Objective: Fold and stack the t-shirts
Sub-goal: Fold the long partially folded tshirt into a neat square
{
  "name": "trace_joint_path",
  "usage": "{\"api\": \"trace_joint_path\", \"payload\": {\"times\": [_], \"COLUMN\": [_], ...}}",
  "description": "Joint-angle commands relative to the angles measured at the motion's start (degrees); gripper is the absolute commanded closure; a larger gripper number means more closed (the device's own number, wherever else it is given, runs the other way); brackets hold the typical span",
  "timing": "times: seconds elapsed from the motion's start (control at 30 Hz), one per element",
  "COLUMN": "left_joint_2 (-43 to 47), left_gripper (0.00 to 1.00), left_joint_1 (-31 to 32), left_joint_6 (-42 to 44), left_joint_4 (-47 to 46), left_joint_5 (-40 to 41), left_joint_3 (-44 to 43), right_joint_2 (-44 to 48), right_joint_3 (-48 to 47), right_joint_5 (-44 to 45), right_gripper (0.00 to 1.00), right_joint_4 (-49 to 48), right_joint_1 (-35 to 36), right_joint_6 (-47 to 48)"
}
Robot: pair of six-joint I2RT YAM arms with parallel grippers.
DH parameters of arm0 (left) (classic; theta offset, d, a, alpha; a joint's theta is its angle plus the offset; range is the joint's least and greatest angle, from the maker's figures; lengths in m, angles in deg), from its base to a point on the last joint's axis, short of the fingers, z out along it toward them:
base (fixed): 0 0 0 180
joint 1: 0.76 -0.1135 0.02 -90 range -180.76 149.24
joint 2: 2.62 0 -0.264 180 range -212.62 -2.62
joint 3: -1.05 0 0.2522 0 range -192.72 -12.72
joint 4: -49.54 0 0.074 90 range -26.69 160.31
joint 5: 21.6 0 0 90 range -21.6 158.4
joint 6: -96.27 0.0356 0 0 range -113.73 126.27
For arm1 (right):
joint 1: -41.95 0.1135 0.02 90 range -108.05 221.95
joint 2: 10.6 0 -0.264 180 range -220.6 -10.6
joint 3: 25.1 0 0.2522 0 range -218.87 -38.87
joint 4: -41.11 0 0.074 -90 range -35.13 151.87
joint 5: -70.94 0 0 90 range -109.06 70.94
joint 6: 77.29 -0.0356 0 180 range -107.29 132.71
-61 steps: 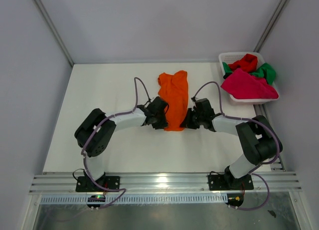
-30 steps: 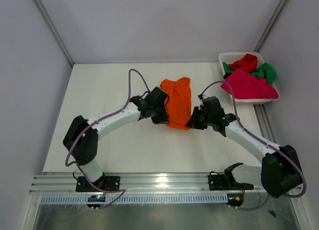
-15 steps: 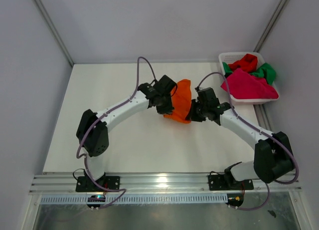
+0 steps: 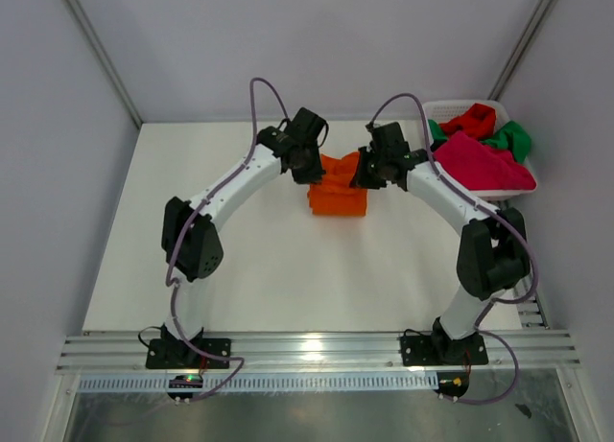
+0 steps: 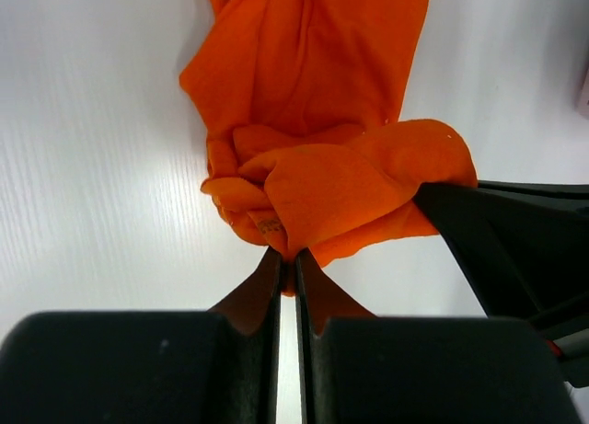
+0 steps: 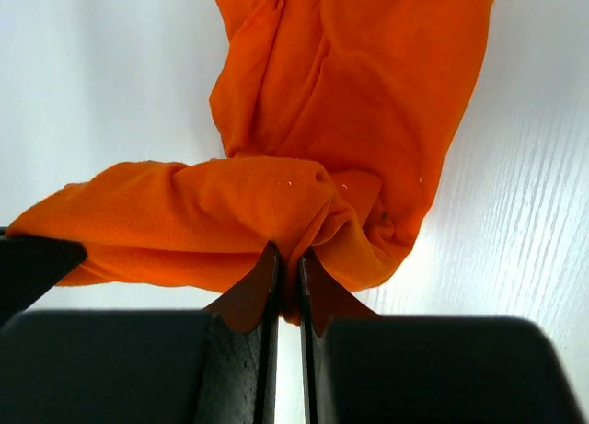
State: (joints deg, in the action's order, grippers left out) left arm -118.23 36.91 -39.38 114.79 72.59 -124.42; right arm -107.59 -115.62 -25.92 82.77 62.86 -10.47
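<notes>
One t-shirt (image 4: pixel 340 197) lies on the surface (image 4: pixel 230 269). It is in the middle from left to right, and closer to the far edge than to the near edge. The left pincer (image 4: pixel 315 176) is at the left end of its lifted near hem and the right pincer (image 4: pixel 359 180) is at the right end. Both touch it. A basket (image 4: pixel 438 107) sits in the far right corner of the surface. In it lie more t-shirts (image 4: pixel 477 164), and one hangs over its near rim.

The left arm (image 4: pixel 235 183) and the right arm (image 4: pixel 443 195) share one build: white tubular links between bulky black joint housings. A thin purple cable (image 4: pixel 253 102) loops along each. Black base plates (image 4: pixel 187 351) anchor them. Seen close, the jaws are black wedges, tapering to thin edges.
</notes>
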Motion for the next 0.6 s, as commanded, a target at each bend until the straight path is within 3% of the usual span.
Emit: {"api": "trace_joint_path", "payload": {"times": [0.0, 0.27, 0.57], "left_joint_2": [-4.52, -20.25, -24.04], "left_gripper": [1.00, 1.00, 0.97], "left_joint_1": [-3.65, -8.39, -13.50], "left_joint_6": [4.51, 8.12, 5.48], "left_joint_4": [5.02, 5.48, -7.70], "left_joint_5": [0.74, -9.01, -14.29], "left_joint_3": [-8.25, -26.44, -25.06], "right_joint_2": [-4.07, -12.34, -23.06], "right_joint_3": [-5.94, -18.60, -29.60], "right_joint_5": [4.04, 2.99, -1.14], "right_gripper": [0.94, 0.94, 0.94], "right_joint_4": [3.73, 6.81, 8.40], "right_joint_1": [-2.71, -6.58, -9.74], "right_joint_6": [3.22, 3.84, 3.59]}}
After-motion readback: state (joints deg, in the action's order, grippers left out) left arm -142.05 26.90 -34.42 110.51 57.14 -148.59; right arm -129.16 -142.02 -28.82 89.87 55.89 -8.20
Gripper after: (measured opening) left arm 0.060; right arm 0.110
